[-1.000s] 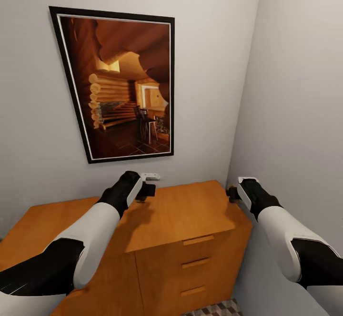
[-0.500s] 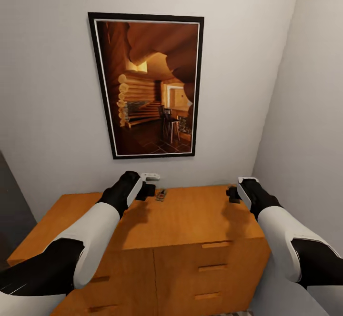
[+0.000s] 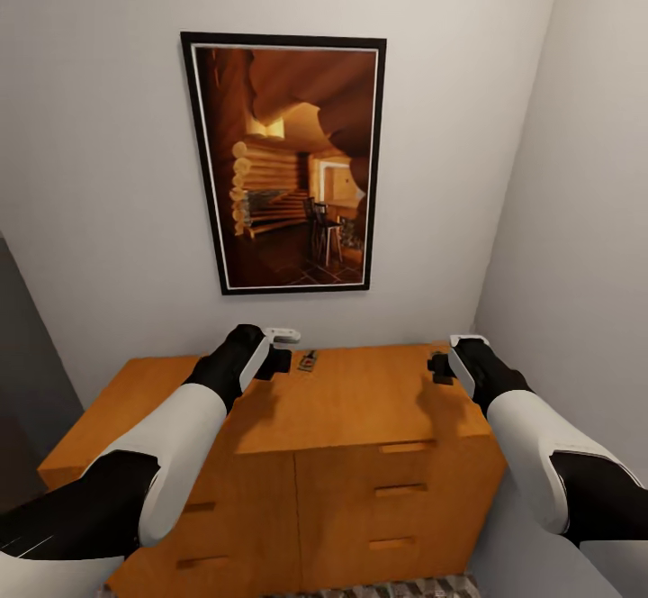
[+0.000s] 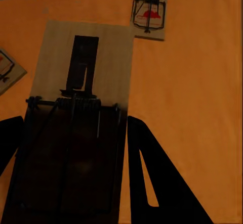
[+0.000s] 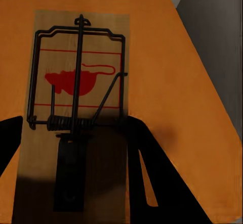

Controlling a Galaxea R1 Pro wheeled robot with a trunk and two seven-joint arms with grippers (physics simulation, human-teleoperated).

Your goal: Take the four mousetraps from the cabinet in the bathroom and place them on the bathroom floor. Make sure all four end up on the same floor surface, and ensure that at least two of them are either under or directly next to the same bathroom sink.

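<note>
Mousetraps: you have two on the cabinet (image 3: 360, 409) top — both beyond your left gripper (image 4: 73, 173), one cut off, and one (image 5: 76, 97) held between each gripper's (image 5: 71, 173) fingers, both fingertips in view.

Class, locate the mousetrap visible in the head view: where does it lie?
The mousetrap lies on the cabinet top near the back wall, just right of the left end effector, below the framed picture.
</note>
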